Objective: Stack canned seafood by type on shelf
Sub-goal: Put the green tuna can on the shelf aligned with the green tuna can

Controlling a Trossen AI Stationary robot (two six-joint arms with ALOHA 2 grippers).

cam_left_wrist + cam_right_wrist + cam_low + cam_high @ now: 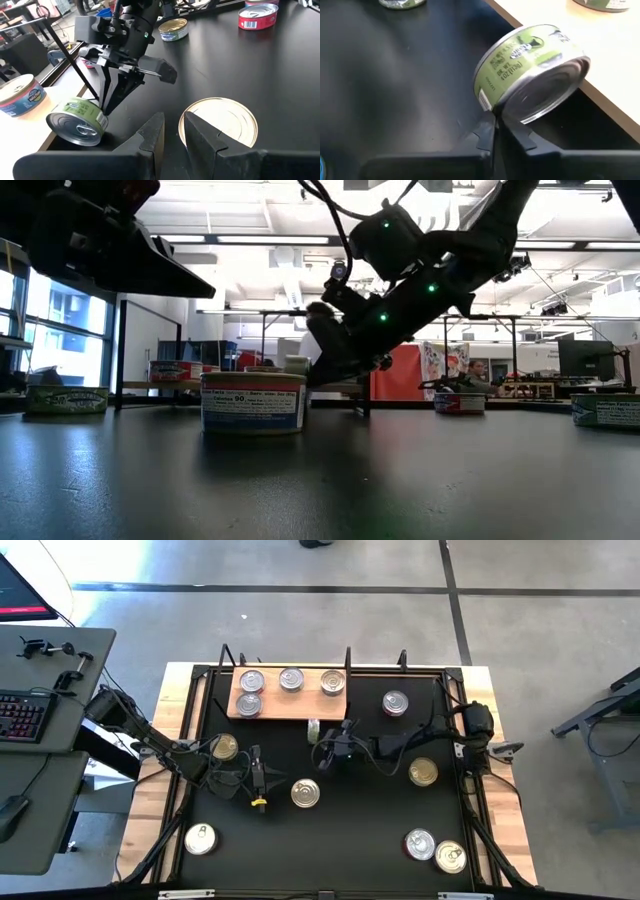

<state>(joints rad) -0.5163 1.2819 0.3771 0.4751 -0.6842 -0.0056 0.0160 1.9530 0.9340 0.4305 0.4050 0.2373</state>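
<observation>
Four tins sit on the wooden shelf (288,693). Your left gripper (257,778) hovers, fingers nearly closed, empty, beside a gold-lidded tin (305,793). Your right gripper (322,743) has fingers clenched on nothing; the green-labelled tin (530,70) leans tilted against the shelf's edge. Reopen, straddle its rim squarely, then lift clear of that edge. Open desk (350,830) lies nearer you.

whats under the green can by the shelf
The green can is tilted, one edge propped on the shelf, the other down by the mat. The shut right tool sits at its low rim. The contact underneath is hidden.
</observation>
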